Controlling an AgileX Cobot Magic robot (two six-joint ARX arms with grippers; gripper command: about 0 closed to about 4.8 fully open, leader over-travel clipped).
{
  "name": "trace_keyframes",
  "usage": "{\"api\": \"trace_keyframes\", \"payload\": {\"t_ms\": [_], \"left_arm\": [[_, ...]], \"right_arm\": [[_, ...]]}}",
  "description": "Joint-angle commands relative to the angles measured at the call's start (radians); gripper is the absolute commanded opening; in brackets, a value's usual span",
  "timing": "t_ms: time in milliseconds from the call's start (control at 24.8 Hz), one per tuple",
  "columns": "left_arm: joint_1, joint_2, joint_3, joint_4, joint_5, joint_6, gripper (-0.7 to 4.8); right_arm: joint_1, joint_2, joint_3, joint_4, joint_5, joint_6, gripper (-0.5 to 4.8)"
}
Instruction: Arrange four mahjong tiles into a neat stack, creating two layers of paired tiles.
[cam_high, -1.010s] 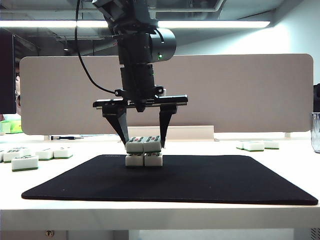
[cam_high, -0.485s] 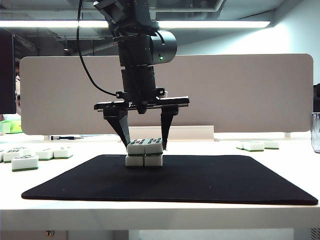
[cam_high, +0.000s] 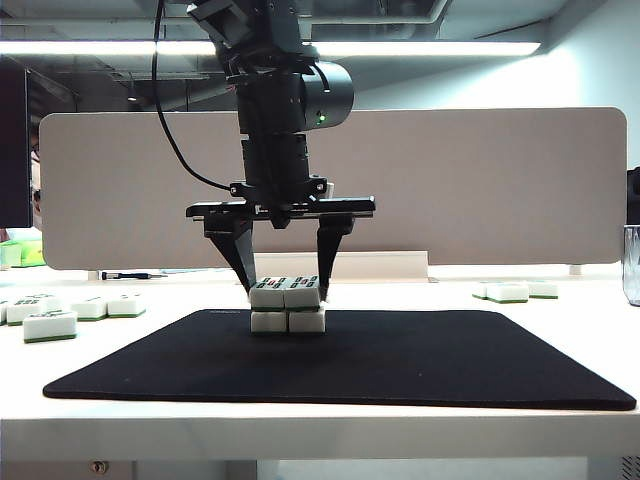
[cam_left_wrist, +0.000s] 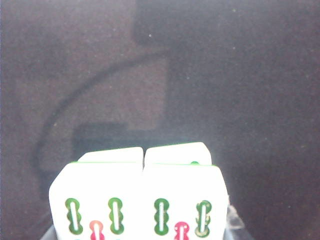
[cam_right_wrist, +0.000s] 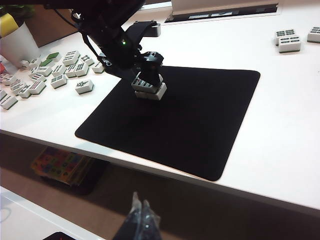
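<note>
The stack (cam_high: 287, 306) of four mahjong tiles (glossy, rigid, likely slippery; best pinched across a pair's outer ends) stands near the black mat's (cam_high: 420, 360) far edge, its upper pair between the left gripper's (cam_high: 287, 292) jaws, which appear clamped on that pair, while the right gripper (cam_right_wrist: 139, 220) hangs off the desk's (cam_right_wrist: 280, 125) near edge, jaws together.

On the black mat (cam_high: 400, 365), the only obstruction is the stack (cam_high: 287, 306) near its back edge, with the left end effector (cam_high: 287, 290) straddling the upper pair of tiles, a finger tight on each side, so the stack's two flanks are blocked while the mat in front of it and to either side lies open for a pass. Off the mat, loose mahjong tiles (cam_right_wrist: 55, 70) crowd the tabletop (cam_high: 590, 320) on the left, a few more (cam_high: 515, 291) sit far right, and a white panel (cam_high: 480, 180) walls off the back. The right end effector (cam_right_wrist: 137, 220) is raised and pinched together, well clear of the tabletop's near edge.
</note>
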Motion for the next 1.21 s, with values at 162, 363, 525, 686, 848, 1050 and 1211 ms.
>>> {"api": "trace_keyframes", "payload": {"t_ms": [162, 363, 525, 686, 848, 1050, 1211], "left_arm": [[0.001, -0.001, 0.003, 0.010, -0.003, 0.008, 3.45], [0.001, -0.001, 0.003, 0.012, -0.002, 0.008, 3.45], [0.001, -0.001, 0.003, 0.012, -0.002, 0.008, 3.46], [0.001, -0.001, 0.003, 0.012, -0.002, 0.008, 4.02], [0.001, -0.001, 0.003, 0.013, -0.003, 0.008, 4.36], [0.000, -0.001, 0.003, 0.016, -0.002, 0.007, 4.36], [-0.003, -0.002, 0.003, 0.004, 0.027, 0.006, 4.36]], "right_arm": [[0.000, -0.011, 0.003, 0.017, 0.002, -0.003, -0.01], [0.000, -0.011, 0.003, 0.017, 0.002, -0.003, -0.01], [0.000, -0.011, 0.003, 0.017, 0.002, -0.003, -0.01], [0.000, -0.011, 0.003, 0.017, 0.002, -0.003, -0.01], [0.000, -0.011, 0.003, 0.017, 0.002, -0.003, -0.01], [0.000, -0.011, 0.003, 0.017, 0.002, -0.003, -0.01], [0.000, -0.011, 0.003, 0.017, 0.003, -0.003, -0.01]]}}
